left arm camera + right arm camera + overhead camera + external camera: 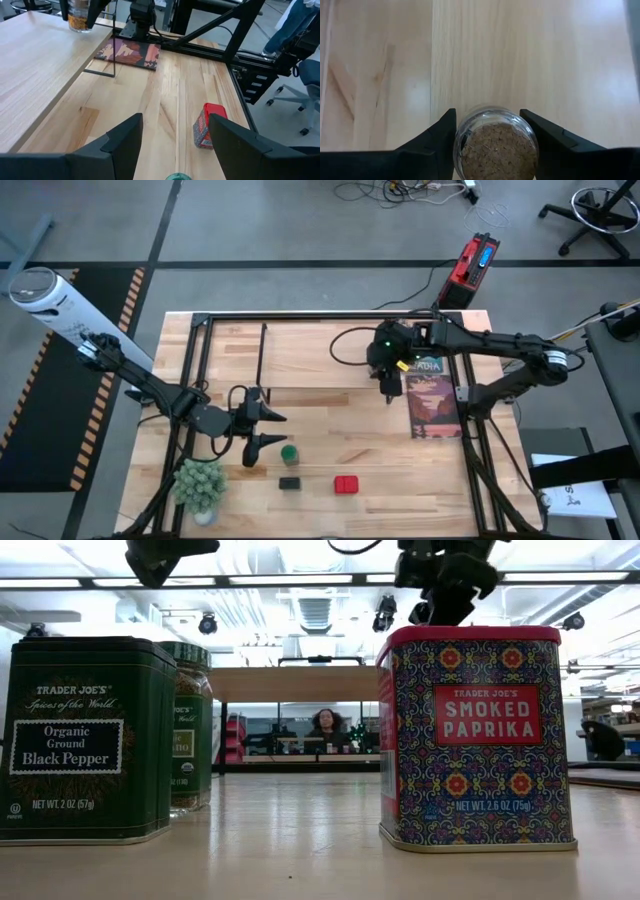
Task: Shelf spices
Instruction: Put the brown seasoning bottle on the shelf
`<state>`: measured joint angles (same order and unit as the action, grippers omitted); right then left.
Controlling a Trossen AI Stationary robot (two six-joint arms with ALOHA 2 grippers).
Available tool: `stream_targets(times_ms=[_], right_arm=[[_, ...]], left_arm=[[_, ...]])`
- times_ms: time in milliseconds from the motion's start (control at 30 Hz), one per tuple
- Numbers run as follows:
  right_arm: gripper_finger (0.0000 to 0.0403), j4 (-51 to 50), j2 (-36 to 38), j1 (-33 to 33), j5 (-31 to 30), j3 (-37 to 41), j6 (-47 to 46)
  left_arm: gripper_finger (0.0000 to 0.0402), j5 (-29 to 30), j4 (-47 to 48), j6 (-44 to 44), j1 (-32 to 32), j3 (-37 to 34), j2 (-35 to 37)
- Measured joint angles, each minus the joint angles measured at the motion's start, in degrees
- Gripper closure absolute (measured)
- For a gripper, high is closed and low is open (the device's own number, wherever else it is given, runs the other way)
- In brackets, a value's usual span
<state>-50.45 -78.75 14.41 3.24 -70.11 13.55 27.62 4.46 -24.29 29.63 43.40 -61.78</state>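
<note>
The round tan-brown jar (pixel 495 147) sits between the fingers of my right gripper (pixel 487 117), above the far right part of the shelf (pixel 300 355). My left gripper (pixel 268 430) hovers open over the table in front of the shelf, just left of the green-capped jar (pixel 289 452). The dark tin (pixel 289 482) and the red tin (pixel 346 484) stand upright on the table nearer the near edge. In the low view the dark tin (pixel 85 740), green-capped jar (pixel 190 725) and red tin (pixel 475 735) stand close up. My right gripper holds the round jar by the glass sides just below its tan top (pixel 465 135), pinched between the two fingers from above, pointing down. The jar is upright. In the left wrist view its base (pixel 80 29) is at the shelf board; whether it rests there I cannot tell.
A book (pixel 435 395) lies flat on the table right of the shelf. A potted plant (pixel 200 485) stands at the near left corner. The black frame (pixel 195 380) runs round the table. Bare wood lies between the shelf and the tins.
</note>
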Motion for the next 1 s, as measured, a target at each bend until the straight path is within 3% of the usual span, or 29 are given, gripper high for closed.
stream_targets(times_ms=[367, 833, 1000], right_arm=[[0.0228, -4.89, -7.0, 0.11, -0.08, -8.21, 3.05], [0.0223, -6.32, -6.85, 0.63, -0.1, -8.15, 3.0], [0.0199, -6.39, -6.85, 0.63, -0.06, -8.15, 2.98]], left_arm=[[0.0185, -0.35, 0.42, -0.94, 0.0, 0.0, 0.0], [0.0184, -1.18, 1.56, -1.11, 0.0, 0.0, 0.0], [0.0186, -1.21, 1.82, -1.11, 0.0, 0.0, 0.0]])
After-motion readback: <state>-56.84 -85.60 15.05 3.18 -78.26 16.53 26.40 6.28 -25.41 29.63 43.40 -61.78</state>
